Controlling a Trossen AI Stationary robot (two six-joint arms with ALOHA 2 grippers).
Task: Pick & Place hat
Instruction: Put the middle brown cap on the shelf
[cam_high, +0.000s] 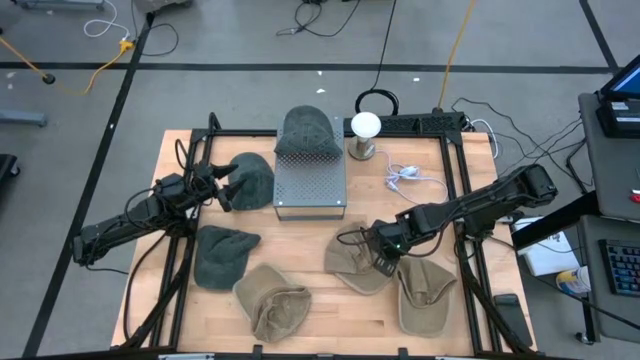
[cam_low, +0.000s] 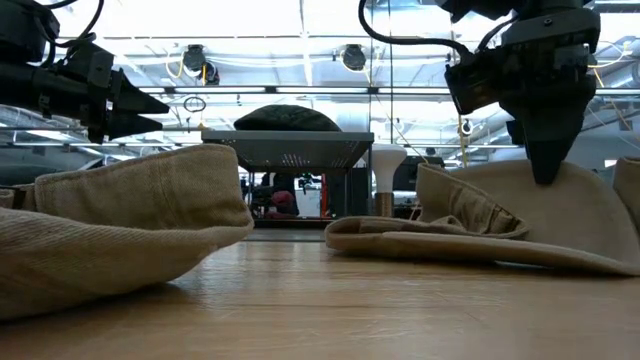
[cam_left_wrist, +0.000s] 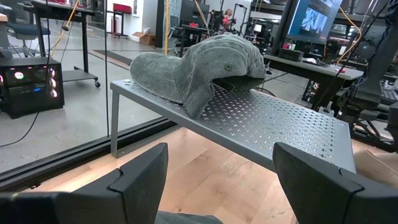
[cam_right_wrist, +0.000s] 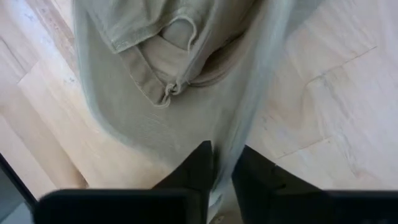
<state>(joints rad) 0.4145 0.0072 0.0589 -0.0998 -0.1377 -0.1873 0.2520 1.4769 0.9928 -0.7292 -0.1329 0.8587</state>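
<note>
wooden surface (cam_high: 310, 300), hats scattered across it; perforated metal shelf (cam_high: 310, 180) at centre rear with one grey hat (cam_high: 307, 130) draped on its far end, likely the drop spot. three tan hats up front. my right tool (cam_high: 385, 262) is down on the middle tan hat (cam_high: 355, 265), fingers (cam_right_wrist: 199, 171) drawn nearly together with a fold of its cloth pinched between them, a thin pinch so the soft fabric can lift without dragging. grip looks shallow; could slip. my left tool (cam_high: 222, 183) waits above another grey hat (cam_high: 248, 180) beside the shelf, fingers spread wide, facing the shelf. small white lamp (cam_high: 365, 127) near the rear edge.
</note>
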